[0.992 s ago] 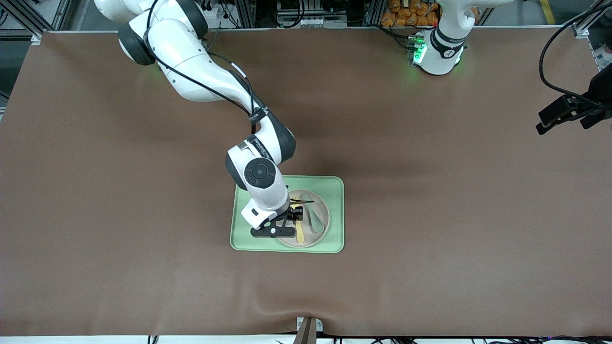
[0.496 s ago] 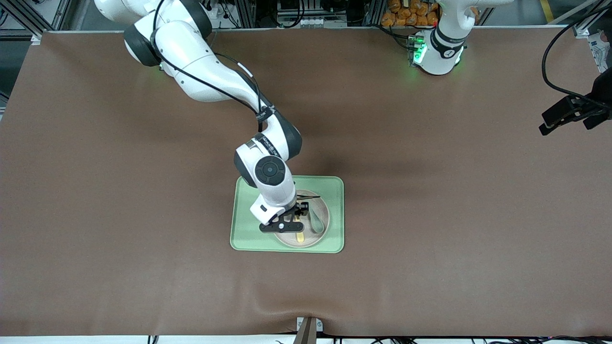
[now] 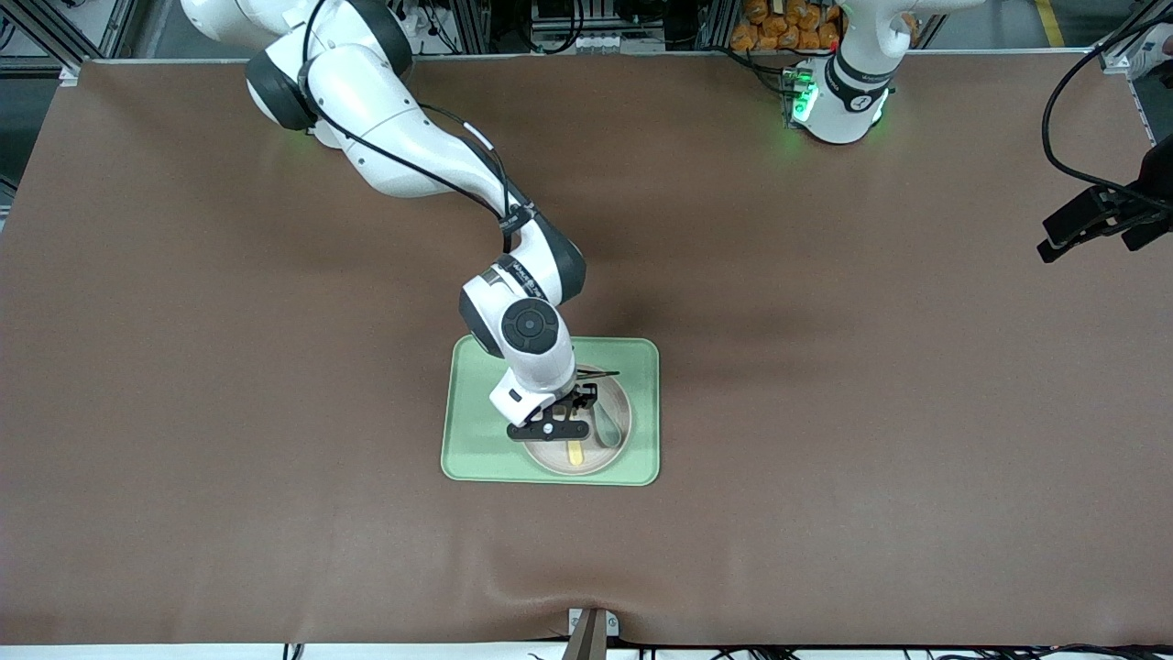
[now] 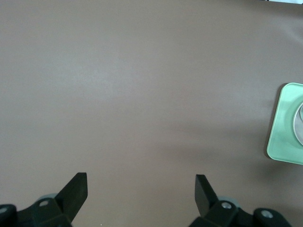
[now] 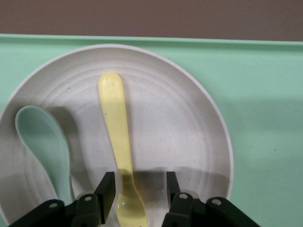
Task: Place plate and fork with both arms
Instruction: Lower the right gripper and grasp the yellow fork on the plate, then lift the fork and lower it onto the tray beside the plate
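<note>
The pale round plate lies on the light green tray mid-table. The yellow fork lies in the plate, beside a muted green spoon. My right gripper is down over the plate. In the right wrist view the right gripper is open, its fingers either side of the fork near the tine end, with a gap showing on one side. The plate and spoon show there too. My left gripper waits open over bare table at the left arm's end, nothing between the left gripper's fingers.
The brown table mat spreads around the tray. A corner of the tray shows in the left wrist view. The left arm's green-lit base stands at the table's back edge.
My right gripper has shifted a little toward the left arm's end over the fork, and its fingers have narrowed around the fork. The left gripper has barely drifted.
</note>
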`<action>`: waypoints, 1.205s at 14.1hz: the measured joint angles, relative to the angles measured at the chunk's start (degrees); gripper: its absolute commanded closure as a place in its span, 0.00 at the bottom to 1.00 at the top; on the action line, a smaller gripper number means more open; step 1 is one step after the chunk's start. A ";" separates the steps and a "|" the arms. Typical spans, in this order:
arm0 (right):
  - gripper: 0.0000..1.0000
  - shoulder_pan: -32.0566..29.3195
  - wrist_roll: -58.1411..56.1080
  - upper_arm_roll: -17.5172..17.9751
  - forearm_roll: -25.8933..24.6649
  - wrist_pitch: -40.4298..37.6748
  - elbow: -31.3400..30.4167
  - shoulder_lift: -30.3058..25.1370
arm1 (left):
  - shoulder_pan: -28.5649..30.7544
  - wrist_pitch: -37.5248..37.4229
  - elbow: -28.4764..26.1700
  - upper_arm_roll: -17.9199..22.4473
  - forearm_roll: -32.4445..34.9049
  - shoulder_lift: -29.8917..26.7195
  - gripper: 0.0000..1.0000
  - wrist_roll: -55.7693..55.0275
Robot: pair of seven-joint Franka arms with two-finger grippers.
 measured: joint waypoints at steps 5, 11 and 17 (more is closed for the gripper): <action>0.60 0.51 0.00 0.05 0.01 -0.08 0.00 0.50 | 0.00 0.28 -0.02 0.00 0.00 0.02 0.00 0.00; 0.94 1.23 0.03 0.05 0.02 -0.89 0.02 0.69 | 0.00 0.31 -0.03 0.00 0.00 0.02 0.00 0.00; 1.00 0.72 0.29 0.09 0.16 -1.48 0.78 0.69 | 0.01 0.32 -0.04 0.00 0.00 0.02 0.00 0.01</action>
